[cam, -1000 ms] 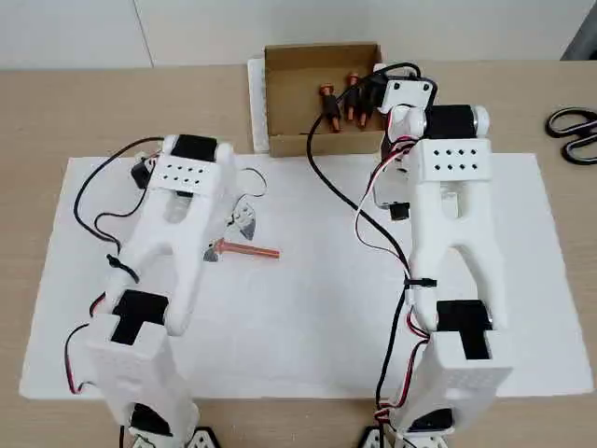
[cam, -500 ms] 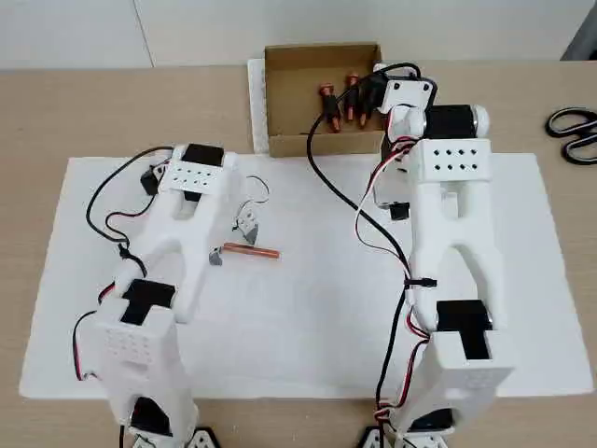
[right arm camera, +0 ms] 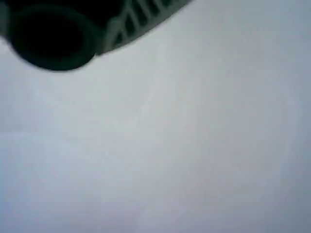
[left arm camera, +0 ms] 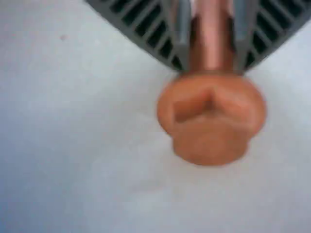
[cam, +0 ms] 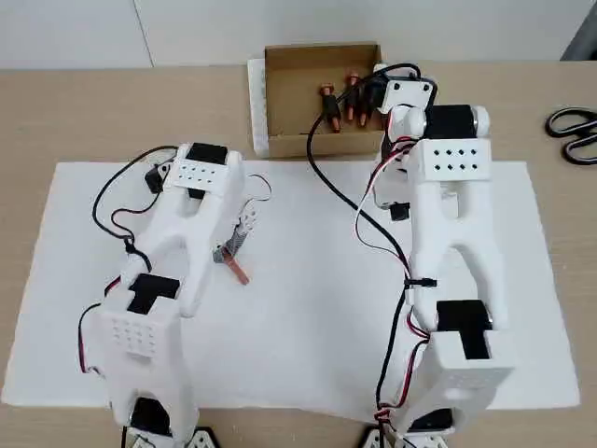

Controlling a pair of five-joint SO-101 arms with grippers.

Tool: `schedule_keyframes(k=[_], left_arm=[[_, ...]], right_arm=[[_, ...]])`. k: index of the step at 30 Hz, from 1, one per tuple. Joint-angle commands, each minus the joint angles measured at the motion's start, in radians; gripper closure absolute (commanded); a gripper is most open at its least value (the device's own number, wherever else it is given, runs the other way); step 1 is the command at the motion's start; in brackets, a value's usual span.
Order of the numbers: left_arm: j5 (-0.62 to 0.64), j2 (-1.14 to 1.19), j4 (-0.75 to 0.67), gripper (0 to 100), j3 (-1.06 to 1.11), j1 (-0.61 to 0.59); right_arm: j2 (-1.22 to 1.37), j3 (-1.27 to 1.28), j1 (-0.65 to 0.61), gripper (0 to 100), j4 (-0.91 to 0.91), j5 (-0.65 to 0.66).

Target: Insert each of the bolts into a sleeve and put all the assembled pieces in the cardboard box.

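Table (cam: 93, 112): white sheet (cam: 317, 327) over wood; cardboard box (cam: 322, 53) at far edge.
Left arm (cam: 182, 243): folded low, pincer (cam: 230, 255) clamped around bolt (cam: 240, 272) shaft, over sheet.
Right arm (cam: 448, 215): stretched forward beside box.

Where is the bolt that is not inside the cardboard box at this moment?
In the high view, the bolt is clamped in the left gripper over the white sheet, left of centre, apart from the cardboard box.
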Motion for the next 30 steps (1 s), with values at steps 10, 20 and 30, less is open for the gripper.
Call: schedule_keyframes(k=[10,20,30], left_arm=[[-0.180,-0.008,0.169,99,-0.318,0.118],[-0.798,-0.032,0.167,99,-0.326,0.003],[-1.115,0.081,0.166,99,-0.240,-0.018]], right_arm=[[-0.058,-0.003,0.004,99.4,0.012,0.002],[-0.062,0.029,0.008,99.4,0.005,0.003],[-0.061,0.029,0.002,99.4,0.004,0.003]])
